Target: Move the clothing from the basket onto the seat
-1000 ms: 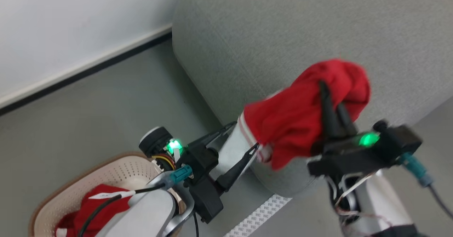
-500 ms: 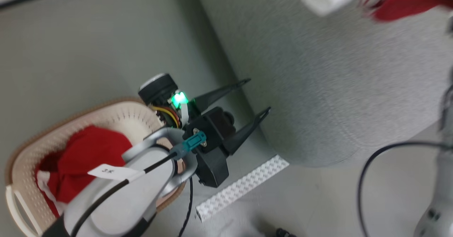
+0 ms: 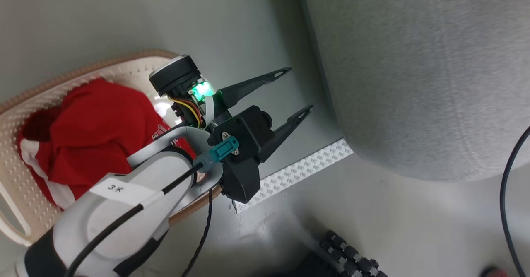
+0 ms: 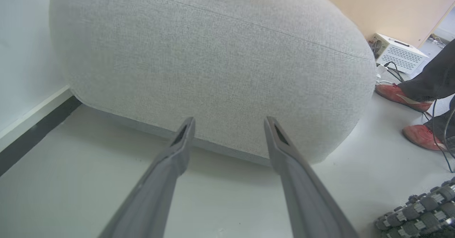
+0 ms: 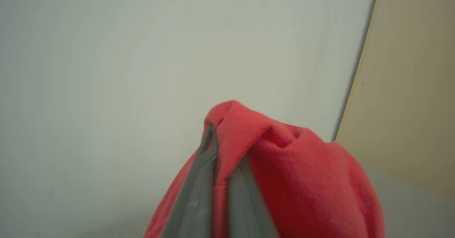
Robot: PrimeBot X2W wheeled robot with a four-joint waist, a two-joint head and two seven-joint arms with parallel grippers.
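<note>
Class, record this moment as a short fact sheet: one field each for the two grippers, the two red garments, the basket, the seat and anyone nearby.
left gripper: open, empty, fingers pointing at the seat's side
right gripper: shut on the held garment
held garment: red, draped over the right gripper's fingers
second garment: red with white trim, bunched in the basket
basket: on the floor, apart from the seat
seat: light grey, no clothing on its visible part
person: two red shoes beyond the seat
</note>
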